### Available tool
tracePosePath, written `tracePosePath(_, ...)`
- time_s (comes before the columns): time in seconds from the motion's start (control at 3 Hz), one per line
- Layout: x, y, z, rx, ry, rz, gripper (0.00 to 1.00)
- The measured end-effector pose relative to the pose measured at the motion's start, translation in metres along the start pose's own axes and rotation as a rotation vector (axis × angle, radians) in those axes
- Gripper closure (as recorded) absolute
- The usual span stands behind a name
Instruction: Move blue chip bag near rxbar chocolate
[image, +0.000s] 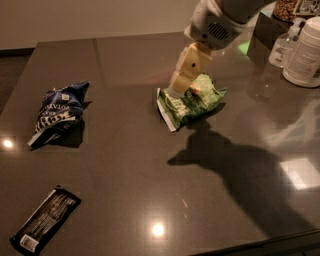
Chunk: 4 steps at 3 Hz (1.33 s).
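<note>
Pincer: the pincer (179, 85) hangs tip-down from the arm at the top of the view, over the surface (125, 165).
Pincer state: it is spread wide open. Nothing appears to be carried.
Directly under pincer: the green chip bag (192, 100), with the tip at its upper-left edge. There is a clear gap between them.
Blue chip bag: the blue chip bag (57, 112) lies crumpled on the surface, well apart from the pincer, far toward the view's left and a little nearer the camera.
Rxbar chocolate: the rxbar chocolate (45, 222) lies flat and slanted, farther from the pincer than the bag, toward the near-left corner. Bag and bar are apart, with bare surface between them.
Behind and right of pincer: a white tub (306, 50) and a clear bottle (282, 47), not part of the task.
Step in hand: judged to be the reach, before any grasp. The blue bag is not yet taken.
Next move calls for: carrying the pincer leftward past the green bag without snagging it, then lowering onto the blue bag's raised crumpled middle.
After that: a short haul toward the camera, setting the bag down just beside the bar and not on top of it.
</note>
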<state>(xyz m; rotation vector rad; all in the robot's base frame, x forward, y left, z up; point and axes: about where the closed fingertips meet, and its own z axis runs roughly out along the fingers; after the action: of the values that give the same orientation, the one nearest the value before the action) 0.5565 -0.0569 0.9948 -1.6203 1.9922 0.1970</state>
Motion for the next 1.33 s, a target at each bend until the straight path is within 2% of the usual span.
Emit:
tracePosePath(0.33,-0.037,0.022,0.034,-0.025,0.018,-0.065,0.00)
tracePosePath(0.67,-0.069,0.038,0.082,-0.041,0.069,-0.101,0.00)
tracePosePath(1.33,-0.113,0.037,0.143,-0.101,0.086,-0.086,0.00)
